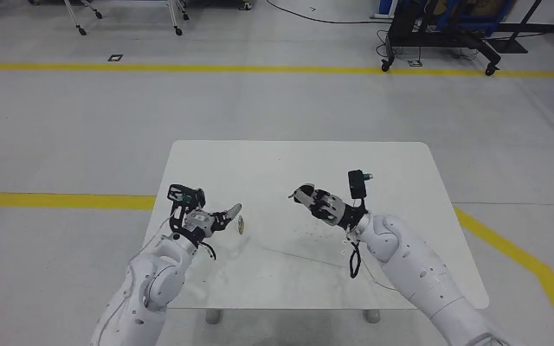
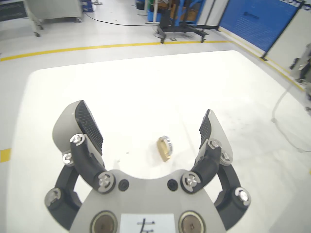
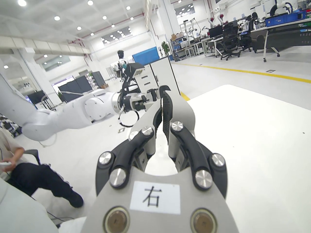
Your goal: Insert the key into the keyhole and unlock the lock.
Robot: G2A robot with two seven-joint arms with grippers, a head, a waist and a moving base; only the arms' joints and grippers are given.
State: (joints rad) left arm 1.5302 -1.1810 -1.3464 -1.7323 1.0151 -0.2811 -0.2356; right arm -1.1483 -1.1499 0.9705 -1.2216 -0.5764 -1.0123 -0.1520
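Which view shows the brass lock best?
The left wrist view: the lock lies on the table ahead of the open left gripper, brass body and shackle distinct. The top view shows it as a speck beside that gripper.

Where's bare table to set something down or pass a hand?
Free: the far half of the table, beyond both grippers; also the near strip between the two arms. Crowded: the patch around the lock, just ahead of the open left gripper; the shut right gripper is farther off, mid-table.
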